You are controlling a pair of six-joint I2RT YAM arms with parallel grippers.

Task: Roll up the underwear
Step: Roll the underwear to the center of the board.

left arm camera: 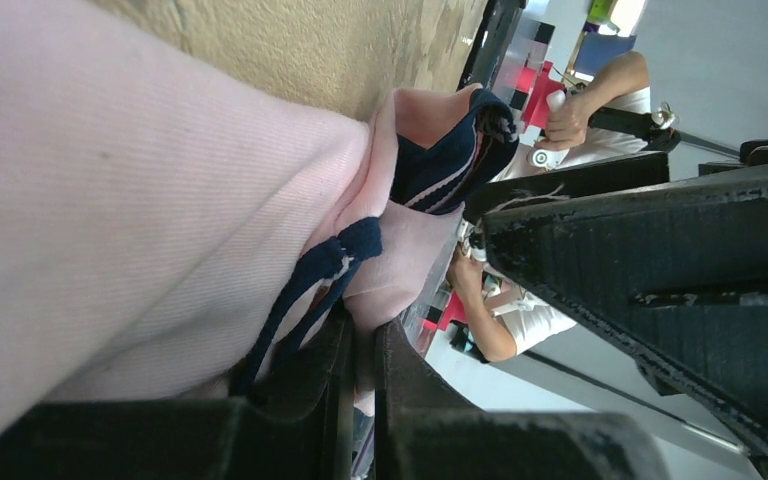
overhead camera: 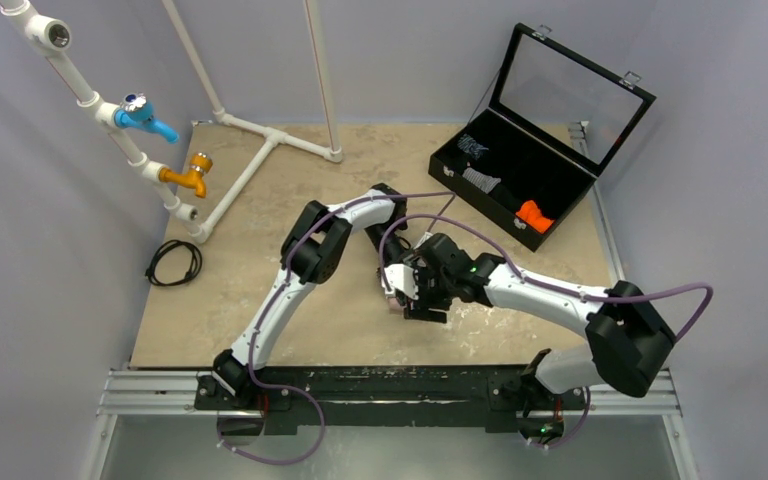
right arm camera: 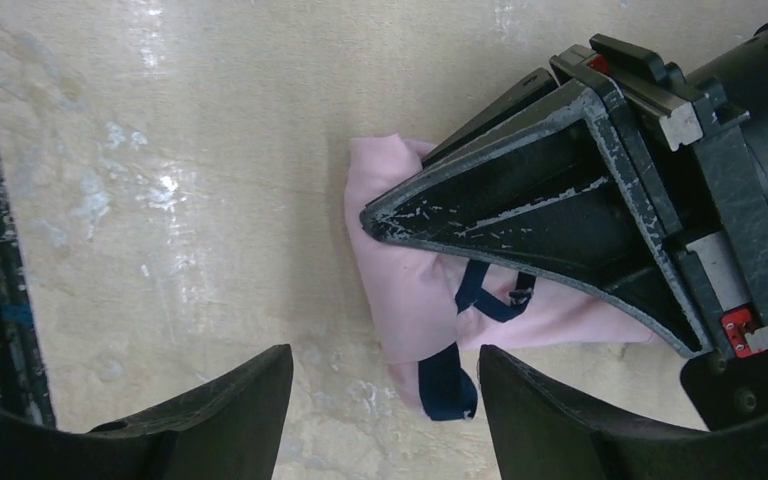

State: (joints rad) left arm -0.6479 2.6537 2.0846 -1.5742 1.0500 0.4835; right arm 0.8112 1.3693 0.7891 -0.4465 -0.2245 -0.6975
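I had the left gripper point(right arm camera: 372, 216) pressed together on the underwear point(right arm camera: 405, 300), pinching pink fabric and a strip of navy trim point(right arm camera: 447, 385) between its fingers. The wrist view showed the cloth bunched right up against the lens. The underwear lay crumpled on the table point(right arm camera: 160, 150), mid-table in front of the arm bases, partly under the left fingers. The right gripper point(right arm camera: 385, 352) hung above it with its jaws spread and nothing in them. The lower tip of the bundle sat in line with the gap between its fingertips.

Far right of the table stood a black case point(overhead camera: 545, 165), its clear lid point(overhead camera: 570, 85) propped open. In it I saw an orange rolled cloth point(overhead camera: 534, 214), a grey-striped rolled cloth point(overhead camera: 480, 181) and a dark patterned roll point(overhead camera: 473, 146), lined up along the front wall. The case stood well apart from both grippers.
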